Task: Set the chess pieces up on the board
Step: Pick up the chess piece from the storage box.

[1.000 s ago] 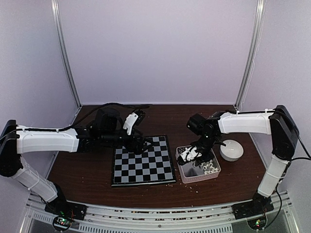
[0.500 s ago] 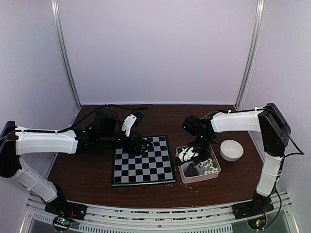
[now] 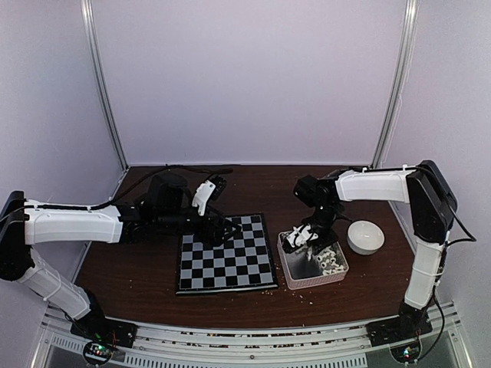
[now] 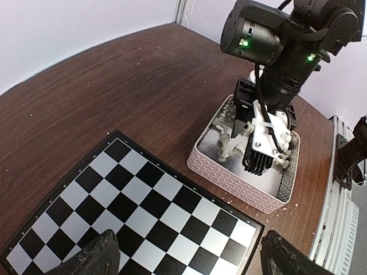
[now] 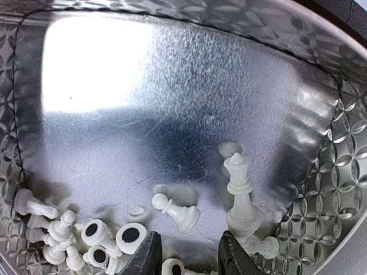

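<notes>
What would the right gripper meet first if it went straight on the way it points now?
Most likely the small white pawn lying on its side just ahead of the right gripper, then the tray floor. Depth is unclear, so the floor could come first.

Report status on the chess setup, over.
Left gripper open over the board. Right gripper open in the tray, above the chess pieces. Board shows no pieces. Nothing blocking.

Chess pieces (image 5: 175, 212) in tray (image 4: 229, 177), right of board (image 4: 143, 217).
</notes>
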Motion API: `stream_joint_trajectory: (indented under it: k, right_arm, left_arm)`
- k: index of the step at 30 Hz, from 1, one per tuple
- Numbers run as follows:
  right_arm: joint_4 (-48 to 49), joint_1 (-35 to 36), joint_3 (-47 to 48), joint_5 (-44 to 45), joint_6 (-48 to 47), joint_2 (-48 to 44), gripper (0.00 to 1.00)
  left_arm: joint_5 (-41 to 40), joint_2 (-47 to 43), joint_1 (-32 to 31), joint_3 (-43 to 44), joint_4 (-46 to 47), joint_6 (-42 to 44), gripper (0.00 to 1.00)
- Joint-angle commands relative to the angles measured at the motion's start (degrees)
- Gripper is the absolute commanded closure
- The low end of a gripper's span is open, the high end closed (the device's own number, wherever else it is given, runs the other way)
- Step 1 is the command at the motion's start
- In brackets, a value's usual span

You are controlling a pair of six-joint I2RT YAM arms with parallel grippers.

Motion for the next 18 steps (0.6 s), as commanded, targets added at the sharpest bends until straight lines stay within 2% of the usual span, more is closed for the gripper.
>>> stream_joint_trajectory:
  k: [1,8,18]
  right_arm:
    - [-1.92,-0.65,0.7,1.13,0.05,0.65,0.68]
    - [1.56,-0.2,-1.28,-0.71,0.54,-0.78,0.68]
    - [2.74,1.2,-3.53,1.83,0.54,1.1,0.71]
  left_arm:
    - [0.28,-0.33,-0.03,-0.91,4.13,-0.61,0.12]
    - [0.46,-0.14,-0.03,-0.94,4.54,-0.57,0.12]
    - [0.72,-0.04,-0.03,-0.4,4.34,-0.56,0.12]
